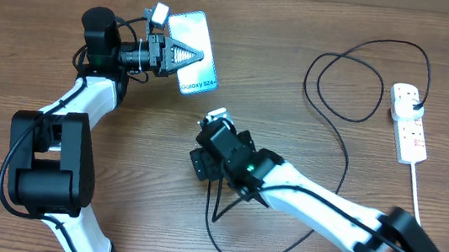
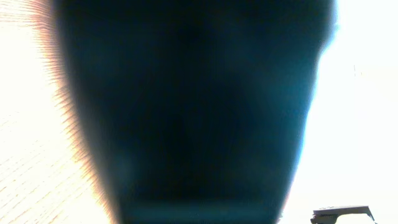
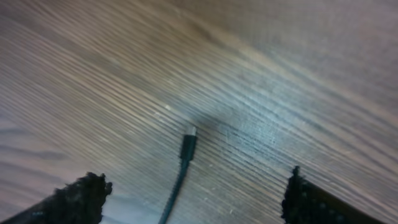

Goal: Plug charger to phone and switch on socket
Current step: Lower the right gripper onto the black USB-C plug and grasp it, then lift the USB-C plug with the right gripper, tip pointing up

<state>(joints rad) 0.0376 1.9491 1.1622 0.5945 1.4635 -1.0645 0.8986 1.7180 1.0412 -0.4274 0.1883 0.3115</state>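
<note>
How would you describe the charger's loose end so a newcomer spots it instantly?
From the white power strip at the table's right edge, follow the thin black cable plugged into it down and back toward mid-table. Its free end lies on bare wood between the open fingers of the right gripper: a small black connector with a metallic tip, unlike the strip's thick white cord.

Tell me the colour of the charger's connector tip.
Black with a silvery metal end; the connector tip shows best in the right wrist view.
</note>
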